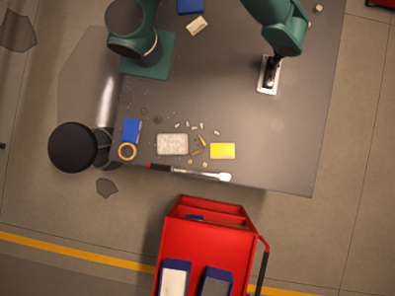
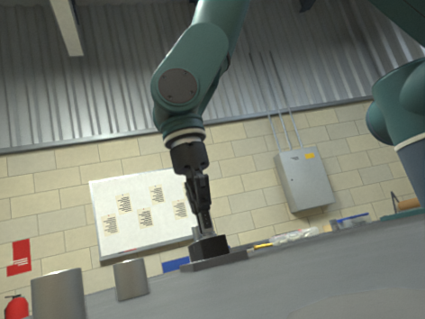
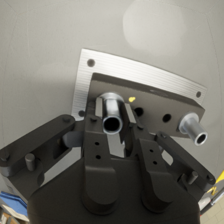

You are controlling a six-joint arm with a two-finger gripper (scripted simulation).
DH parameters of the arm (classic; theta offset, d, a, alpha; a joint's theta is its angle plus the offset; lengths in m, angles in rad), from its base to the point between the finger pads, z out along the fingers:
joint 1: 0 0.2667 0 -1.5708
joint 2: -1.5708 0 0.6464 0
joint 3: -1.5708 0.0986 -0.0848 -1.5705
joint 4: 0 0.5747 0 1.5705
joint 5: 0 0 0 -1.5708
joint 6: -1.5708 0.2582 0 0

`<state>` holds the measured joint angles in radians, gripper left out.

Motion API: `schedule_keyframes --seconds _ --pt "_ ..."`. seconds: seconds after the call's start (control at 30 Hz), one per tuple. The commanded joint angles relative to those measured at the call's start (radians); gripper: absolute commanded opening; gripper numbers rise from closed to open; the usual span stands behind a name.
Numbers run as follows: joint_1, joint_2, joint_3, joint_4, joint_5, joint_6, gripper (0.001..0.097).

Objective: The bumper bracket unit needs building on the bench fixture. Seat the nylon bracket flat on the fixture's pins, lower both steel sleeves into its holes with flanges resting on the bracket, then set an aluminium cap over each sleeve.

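The dark nylon bracket [image 3: 153, 104] lies flat on the ribbed metal fixture plate [image 3: 123, 68] at the bench's far right. One steel sleeve [image 3: 192, 127] stands in the bracket's right hole, flange on the bracket. A second steel sleeve [image 3: 111, 115] stands in the left hole, held upright between the fingers of my gripper [image 3: 112, 109], which is closed on it. Its flange sits at the bracket's top face. Two aluminium caps [image 2: 130, 278] [image 2: 57, 293] stand on the bench, apart from the fixture.
A red cart [image 1: 207, 246] stands by the bench's front edge. A yellow block [image 1: 222, 150], a grey pad [image 1: 172, 144], a blue box [image 1: 131, 130], a tape ring [image 1: 127, 151] and a long tool [image 1: 190, 171] lie near that edge, with small loose parts among them.
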<state>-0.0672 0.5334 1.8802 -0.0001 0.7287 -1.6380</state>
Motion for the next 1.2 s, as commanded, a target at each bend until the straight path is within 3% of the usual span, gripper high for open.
schedule_keyframes --seconds 0.0,0.23,0.77,1.17 --pt "0.000 -0.001 -0.001 0.000 0.000 0.000 0.0260" --pt "0.000 -0.001 -0.001 0.000 0.000 0.000 0.0400" --pt "0.000 -0.004 -0.001 0.000 0.004 0.000 0.0400" --pt "0.000 -0.037 -0.008 0.000 0.042 0.000 0.0400"
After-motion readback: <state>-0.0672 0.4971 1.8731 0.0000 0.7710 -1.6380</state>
